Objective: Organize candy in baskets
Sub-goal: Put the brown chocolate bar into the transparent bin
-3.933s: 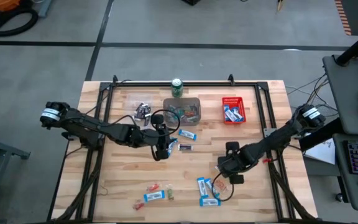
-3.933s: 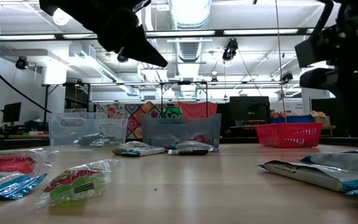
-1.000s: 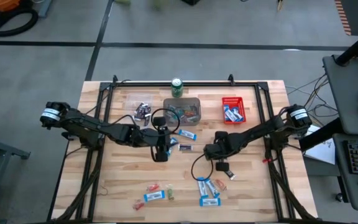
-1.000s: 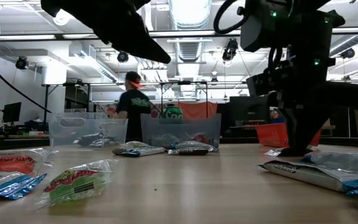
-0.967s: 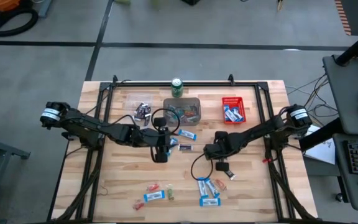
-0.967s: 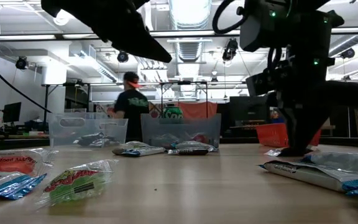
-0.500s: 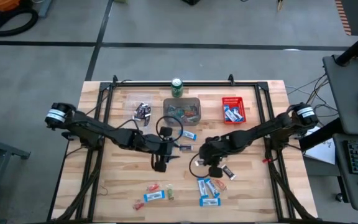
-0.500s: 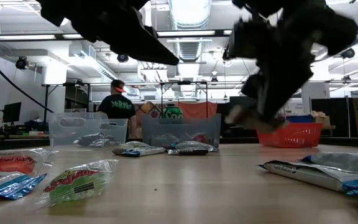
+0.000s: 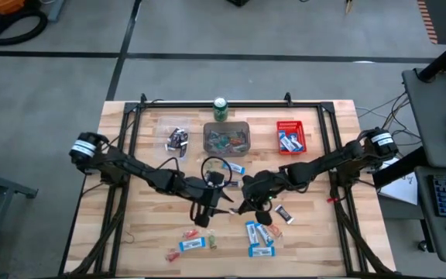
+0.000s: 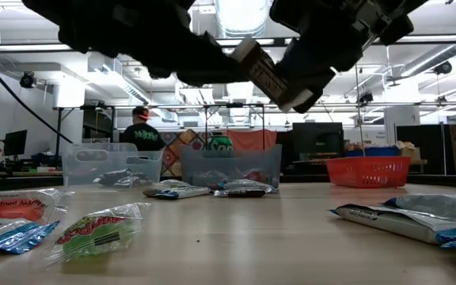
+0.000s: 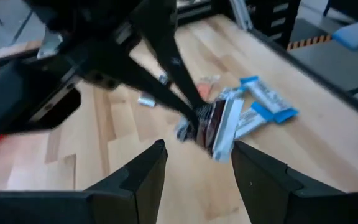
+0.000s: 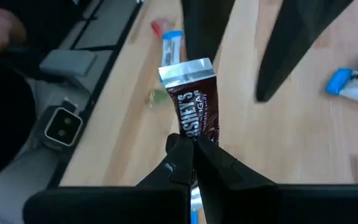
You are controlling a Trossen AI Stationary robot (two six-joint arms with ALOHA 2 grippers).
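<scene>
Pinching a glossy brown mini bar, right claw clamped.

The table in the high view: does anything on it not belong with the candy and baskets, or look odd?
Yes: a green drink can stands upright at the table's far edge, just behind the grey basket. It is neither candy nor a basket, so it looks out of place. Loose candy is scattered near the front edge, simply unsorted.

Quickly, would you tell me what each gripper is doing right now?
Left gripper: open, holding nothing.
Right gripper: shut on a dark brown Hershey's mini bar.
</scene>
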